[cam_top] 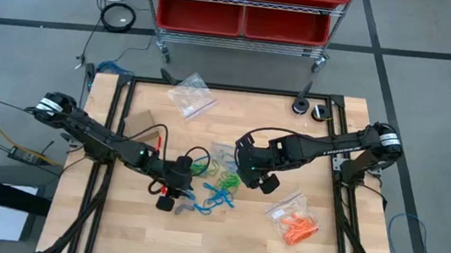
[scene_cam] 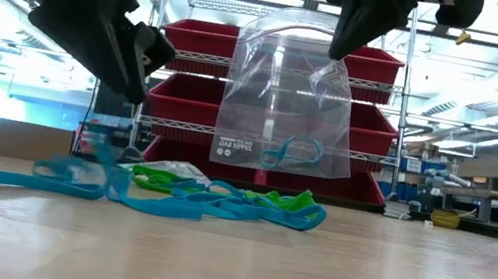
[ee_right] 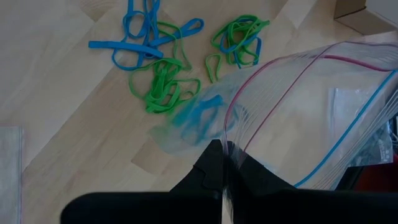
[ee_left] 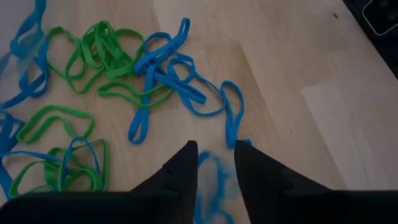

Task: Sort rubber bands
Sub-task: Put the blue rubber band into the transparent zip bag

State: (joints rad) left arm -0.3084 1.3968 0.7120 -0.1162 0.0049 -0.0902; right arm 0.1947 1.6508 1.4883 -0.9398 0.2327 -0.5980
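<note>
Blue and green still mixed across the middle of the wooden table — so sorting judged partly done, not finished. Nearest the front edge in the high view, off to the right side: orange rubber bands already gathered inside a clear zip bag lying flat, apparently a finished colour. Just beyond, at centre: loose blue rubber bands tangled with green rubber bands, some loops overlapping, none yet separated into piles. Left gripper low over the near edge of that heap, fingers narrowly parted with a blurred blue band showing between them — whether gripped or merely straddled cannot be told. Right gripper pinched shut on the rim of a second clear zip bag, lifted off the table and hanging open-mouthed above the heap, a single blue band already resting in its bottom. Farther back, toward the rear edge: another clear bag lying flat, seemingly empty, perhaps meant for green. Left to do, by this reckoning: most of the blue into the raised bag, then all the green.
</note>
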